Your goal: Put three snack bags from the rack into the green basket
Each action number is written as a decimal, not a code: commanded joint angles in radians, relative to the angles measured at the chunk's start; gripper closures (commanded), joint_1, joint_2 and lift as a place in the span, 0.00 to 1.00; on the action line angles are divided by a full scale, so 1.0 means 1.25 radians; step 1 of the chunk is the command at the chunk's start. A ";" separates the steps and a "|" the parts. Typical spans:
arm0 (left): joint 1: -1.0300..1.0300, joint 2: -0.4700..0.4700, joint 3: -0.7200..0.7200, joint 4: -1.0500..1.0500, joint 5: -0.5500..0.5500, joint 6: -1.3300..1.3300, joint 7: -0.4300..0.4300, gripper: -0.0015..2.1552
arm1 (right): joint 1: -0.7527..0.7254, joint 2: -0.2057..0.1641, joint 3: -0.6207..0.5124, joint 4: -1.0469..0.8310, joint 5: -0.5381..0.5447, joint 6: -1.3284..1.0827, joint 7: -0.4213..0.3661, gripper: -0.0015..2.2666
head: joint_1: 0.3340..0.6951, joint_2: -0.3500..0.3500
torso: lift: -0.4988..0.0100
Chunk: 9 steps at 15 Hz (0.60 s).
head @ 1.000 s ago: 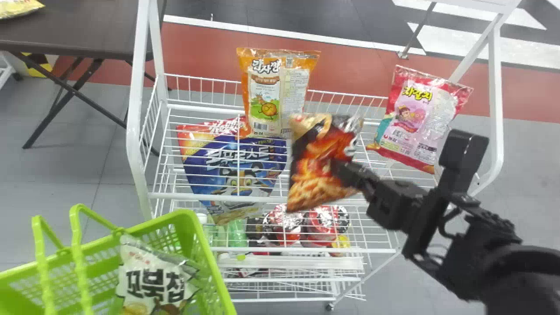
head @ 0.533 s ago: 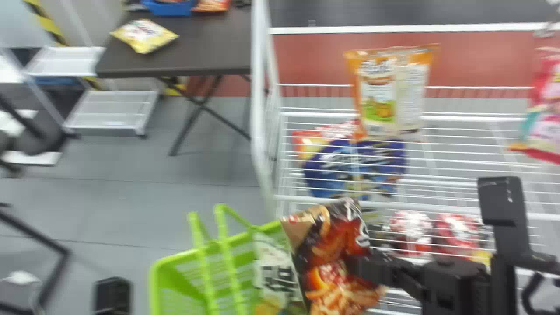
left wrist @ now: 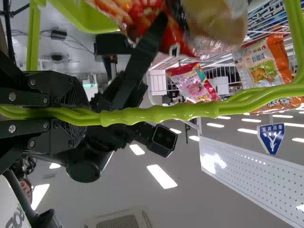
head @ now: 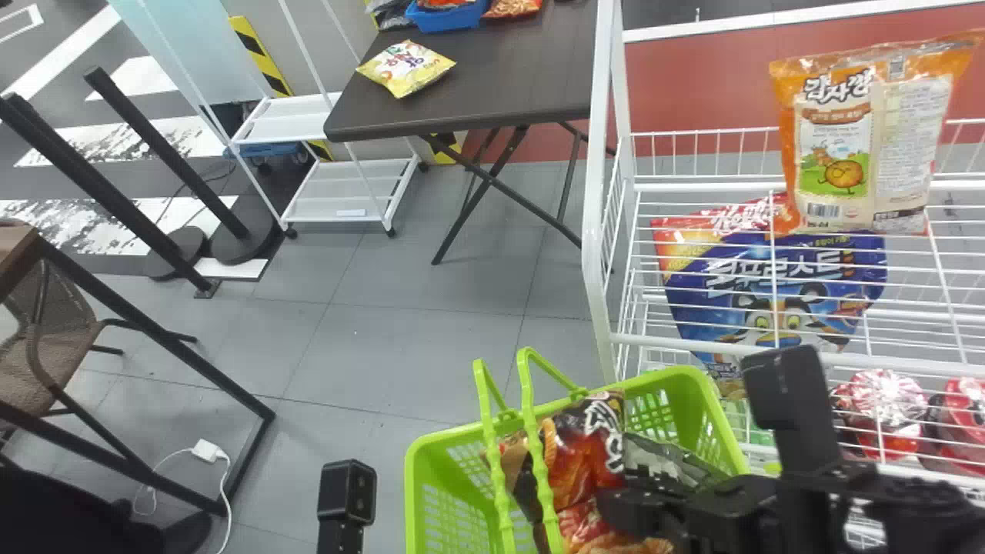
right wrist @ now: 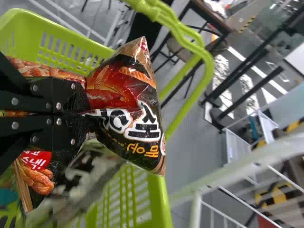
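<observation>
Pinches the dark snack bag (right wrist: 118,85) in the right claw (right wrist: 85,113) at the mouth of the green basket (head: 419,477), likely for a low drop, while clamping the handles (left wrist: 161,113) in the left claw (left wrist: 78,115), presumably for steadiness.

My right gripper (head: 610,504) has carried the red-and-black snack bag (head: 573,465) from above the rack (head: 602,231) to the green basket's (head: 692,375) opening; my head view has swung left.
</observation>
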 commanded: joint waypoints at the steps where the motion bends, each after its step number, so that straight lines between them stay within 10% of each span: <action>1: 0.000 0.001 0.000 0.000 0.000 0.001 -0.008 1.00 | -0.001 -0.005 0.007 -0.001 0.014 -0.001 0.000 0.00 | 1.00 1.00 | 0.98; 9: -0.001 0.006 0.002 0.006 0.000 0.001 -0.008 1.00 | 0.049 -0.010 -0.327 -0.185 -0.034 -0.031 0.016 0.02 | 1.00 1.00 | 0.98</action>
